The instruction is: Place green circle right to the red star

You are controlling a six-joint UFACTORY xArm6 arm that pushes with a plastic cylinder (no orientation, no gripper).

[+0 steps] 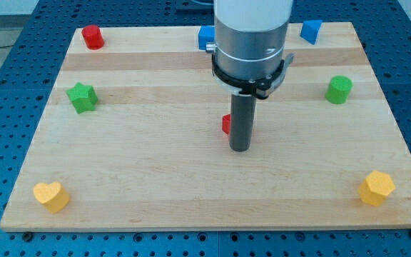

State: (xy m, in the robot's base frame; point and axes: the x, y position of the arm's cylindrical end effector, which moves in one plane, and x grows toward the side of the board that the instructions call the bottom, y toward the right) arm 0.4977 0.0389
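The green circle (339,89) is a short green cylinder at the view's right, standing apart on the wooden board (141,178). The red star (225,124) is near the middle, mostly hidden behind my rod; only a small red edge shows on the rod's left. My tip (240,148) rests on the board just to the lower right of the red star, close to it; I cannot tell if they touch. The green circle is far to the right of the tip and higher in the view.
A red cylinder (92,36) sits at the top left. A green star (82,97) is at the left. A blue block (206,37) and another blue block (310,31) are at the top. A yellow heart (51,195) is bottom left, a yellow hexagon (376,188) bottom right.
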